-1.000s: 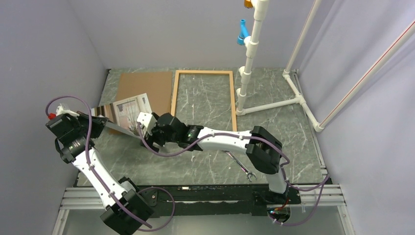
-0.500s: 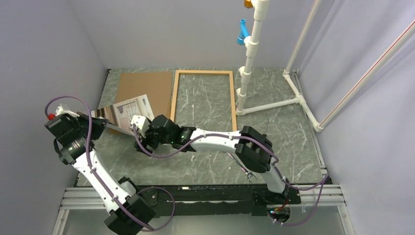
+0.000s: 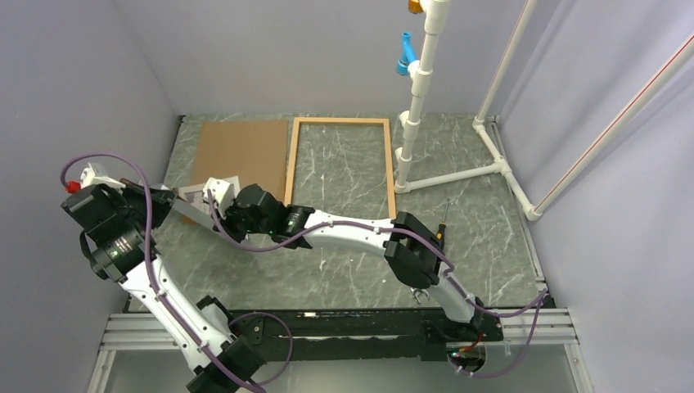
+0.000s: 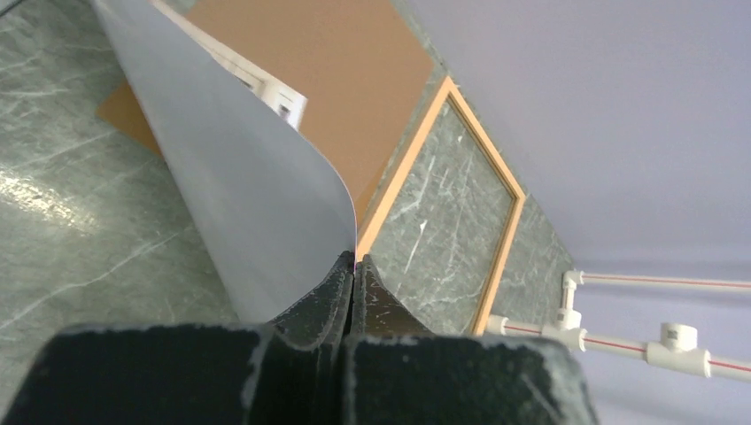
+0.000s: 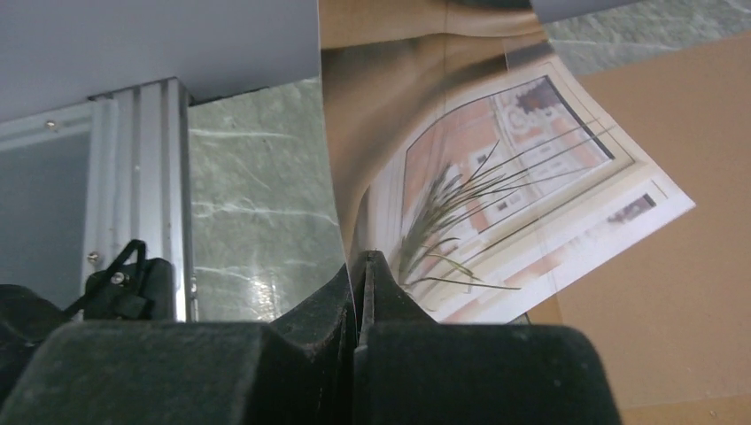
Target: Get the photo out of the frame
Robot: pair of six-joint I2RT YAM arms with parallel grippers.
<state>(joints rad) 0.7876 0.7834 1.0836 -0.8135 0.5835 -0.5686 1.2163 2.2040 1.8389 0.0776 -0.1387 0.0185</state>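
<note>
The photo (image 3: 193,196), a print of a spiky plant by a window, hangs in the air at the table's left, over the near corner of the brown backing board (image 3: 245,147). My left gripper (image 3: 168,201) is shut on its left edge; the left wrist view shows the photo's grey back (image 4: 239,177) curling up from the closed left gripper (image 4: 354,259). My right gripper (image 3: 215,196) is shut on its near edge, with the printed side (image 5: 496,204) bending away from the closed right gripper (image 5: 361,257). The thin light-wood frame (image 3: 290,164) lies flat further right, with only table inside it.
A white pipe stand (image 3: 417,98) rises at the back right, its feet spreading on the table. A wrench (image 3: 401,274) and a screwdriver (image 3: 443,225) lie near the right arm. The backing board (image 5: 673,292) lies under the photo. An aluminium rail (image 5: 142,195) runs along the near edge.
My right gripper moved left along the photo's near edge and shut on it. The left gripper rose, and the photo now shows less of its face from above.
</note>
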